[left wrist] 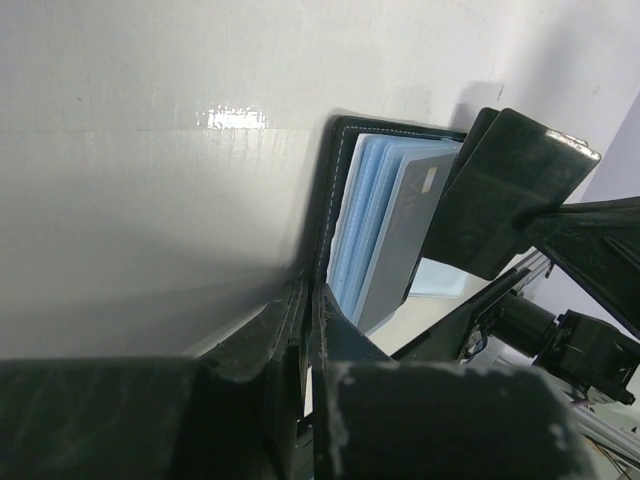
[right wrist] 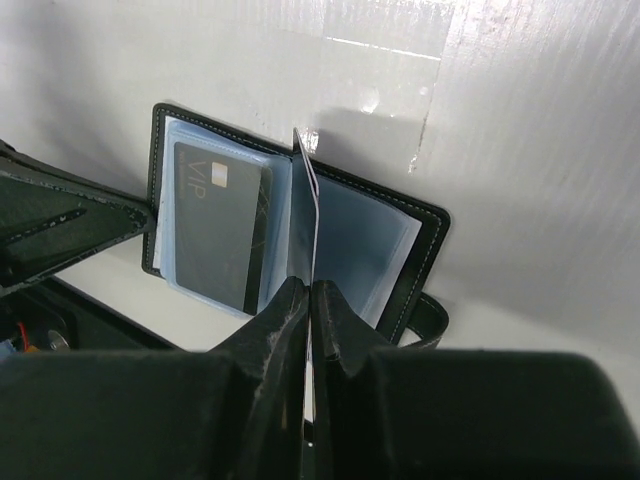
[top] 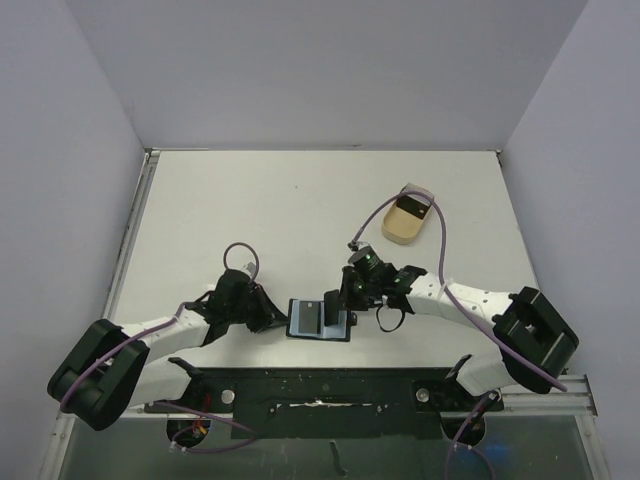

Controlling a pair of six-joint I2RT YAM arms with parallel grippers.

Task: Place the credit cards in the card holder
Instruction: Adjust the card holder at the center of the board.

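The card holder (top: pixel 320 318) lies open on the table between my two grippers, its bluish inner panels facing up. A dark card marked VIP (right wrist: pixel 222 225) sits in its left panel and also shows grey in the left wrist view (left wrist: pixel 405 235). My left gripper (top: pixel 272 318) is shut on the black left cover edge (left wrist: pixel 335 200) of the holder. My right gripper (right wrist: pixel 308 285) is shut on a thin black card that stands upright over the holder. The snap-strap tab (right wrist: pixel 425 318) sticks out on the right. A dark card (top: pixel 413 205) lies on the beige tray.
The beige oval tray (top: pixel 400 232) stands at the back right, under the right arm's cable. The black base rail (top: pixel 320 385) runs along the near edge. Grey walls enclose the table on three sides.
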